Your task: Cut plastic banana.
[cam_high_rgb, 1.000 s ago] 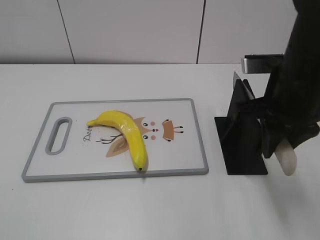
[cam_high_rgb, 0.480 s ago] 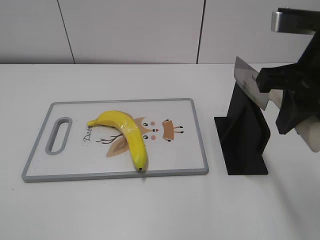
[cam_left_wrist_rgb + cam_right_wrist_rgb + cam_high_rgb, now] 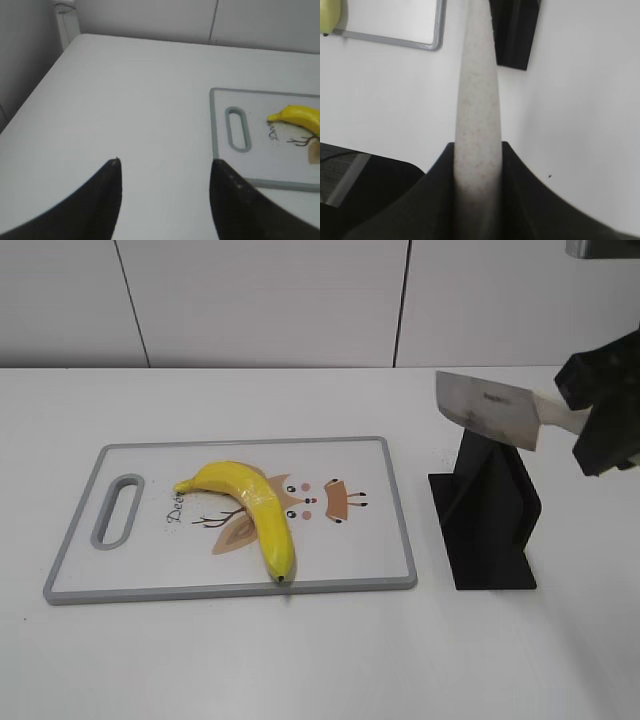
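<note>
The plastic banana (image 3: pixel 255 510) lies on a white cutting board (image 3: pixel 380 500) with a grey rim; its stem end also shows in the left wrist view (image 3: pixel 297 117). My right gripper (image 3: pixel 600 425) is shut on the pale handle (image 3: pixel 477 100) of a knife (image 3: pixel 490 410), held in the air above a black knife stand (image 3: pixel 490 525), blade pointing left. My left gripper (image 3: pixel 165 175) is open and empty over bare table left of the board (image 3: pixel 260 175); it is out of the exterior view.
The black knife stand sits right of the board and also shows in the right wrist view (image 3: pixel 515 30). The board's corner (image 3: pixel 420 30) and the banana tip (image 3: pixel 329 17) show there too. A white wall runs behind the table.
My right gripper has lifted the knife up out of the black stand and swung its blade to point left, toward the board. The banana and board have not moved.
</note>
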{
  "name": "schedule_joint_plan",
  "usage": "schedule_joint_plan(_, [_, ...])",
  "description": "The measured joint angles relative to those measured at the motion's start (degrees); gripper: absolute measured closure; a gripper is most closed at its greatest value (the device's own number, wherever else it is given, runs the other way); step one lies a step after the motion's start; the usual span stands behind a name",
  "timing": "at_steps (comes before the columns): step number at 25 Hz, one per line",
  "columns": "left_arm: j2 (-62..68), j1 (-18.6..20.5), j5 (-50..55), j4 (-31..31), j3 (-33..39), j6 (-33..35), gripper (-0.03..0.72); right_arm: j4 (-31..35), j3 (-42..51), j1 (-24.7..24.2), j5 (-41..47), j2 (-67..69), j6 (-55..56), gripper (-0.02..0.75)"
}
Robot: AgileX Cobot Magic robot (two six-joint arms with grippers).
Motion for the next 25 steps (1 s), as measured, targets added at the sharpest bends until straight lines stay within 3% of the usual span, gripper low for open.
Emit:
schedule_joint_plan(7, [10.62,0.00,-7.16,-11.44,-5.11,12.04,0.163,1.41,-2.68,0.00,-13.67,-0.01,-26.58,0.568])
schedule_joint_plan(11, [22.09,0.00,-10.33,-23.17,-8.80,25.62,0.163,9.33,-2.68,0.00,-20.59,0.96,-44.79,0.568])
schedule_joint_plan(18, [43.80,0.00,-5.16,-43.55,-19.21,59.39,0.163,25.75,-2.68,-5.35,-18.17,7.70,-69.37,0.568])
schedule_joint_plan(25, [65.52,-0.55,6.61,-46.53,-33.67,77.89,0.163,35.26,-3.67,-12.01,-11.37,15.92,-96.50,0.568])
